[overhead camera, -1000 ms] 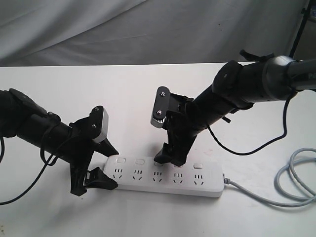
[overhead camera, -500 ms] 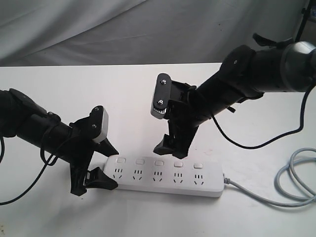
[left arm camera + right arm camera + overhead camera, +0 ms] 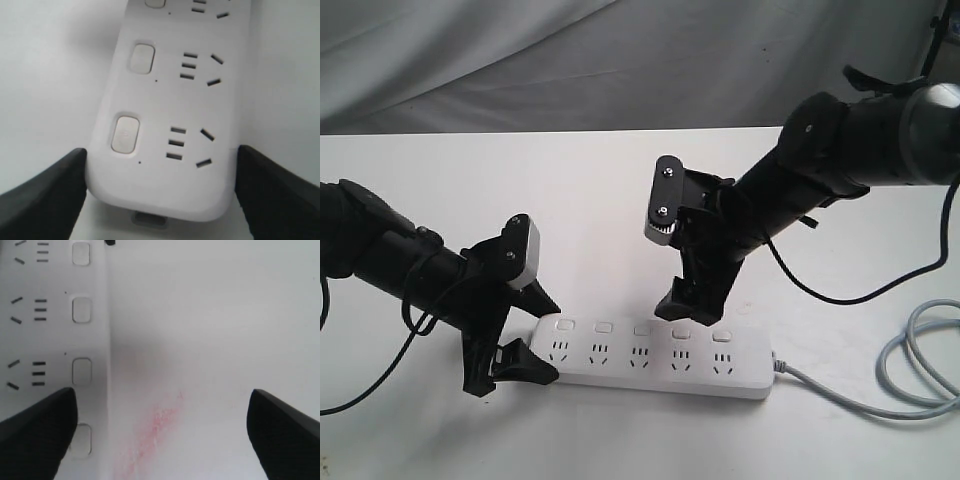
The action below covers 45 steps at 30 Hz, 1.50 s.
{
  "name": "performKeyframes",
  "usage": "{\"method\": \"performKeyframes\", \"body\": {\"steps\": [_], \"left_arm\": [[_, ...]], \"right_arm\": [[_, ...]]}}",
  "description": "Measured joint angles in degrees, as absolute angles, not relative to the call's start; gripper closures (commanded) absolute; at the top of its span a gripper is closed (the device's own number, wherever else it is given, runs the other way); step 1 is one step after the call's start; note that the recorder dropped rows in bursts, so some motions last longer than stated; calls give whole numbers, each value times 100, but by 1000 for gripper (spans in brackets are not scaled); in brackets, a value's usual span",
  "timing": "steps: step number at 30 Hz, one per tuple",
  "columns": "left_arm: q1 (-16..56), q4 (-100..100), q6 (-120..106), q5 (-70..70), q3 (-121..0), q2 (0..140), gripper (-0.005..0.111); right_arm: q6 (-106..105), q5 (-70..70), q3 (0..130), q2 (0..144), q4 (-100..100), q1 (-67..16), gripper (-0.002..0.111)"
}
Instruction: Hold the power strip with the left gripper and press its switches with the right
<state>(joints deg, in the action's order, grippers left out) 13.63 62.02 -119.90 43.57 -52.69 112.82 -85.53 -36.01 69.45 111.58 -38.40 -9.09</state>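
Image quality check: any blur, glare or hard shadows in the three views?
Exterior view: even diffuse light, soft shadows, white table bright with little texture. Left wrist view: power strip fairly sharp, fingers of the left gripper soft-edged. Right wrist view: faint grey shadow beside the strip, no glare.

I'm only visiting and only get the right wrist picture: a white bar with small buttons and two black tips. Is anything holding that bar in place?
Observer: Yes. At the strip's rounded end, away from your tips, the left gripper clamps the power strip, its jaws against both long sides.
Visitor: I count four buttons. Is that all of them?
Observer: No, there are five switches in a row, one above each socket group.
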Motion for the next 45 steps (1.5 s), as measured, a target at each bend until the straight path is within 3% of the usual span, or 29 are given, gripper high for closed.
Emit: {"method": "performKeyframes", "body": {"steps": [45], "left_arm": [[1363,6202,-11990,4357,-5269,11282,107]], "right_arm": [[-8615,-3081,6546,11315,-3861,-838,24]]}}
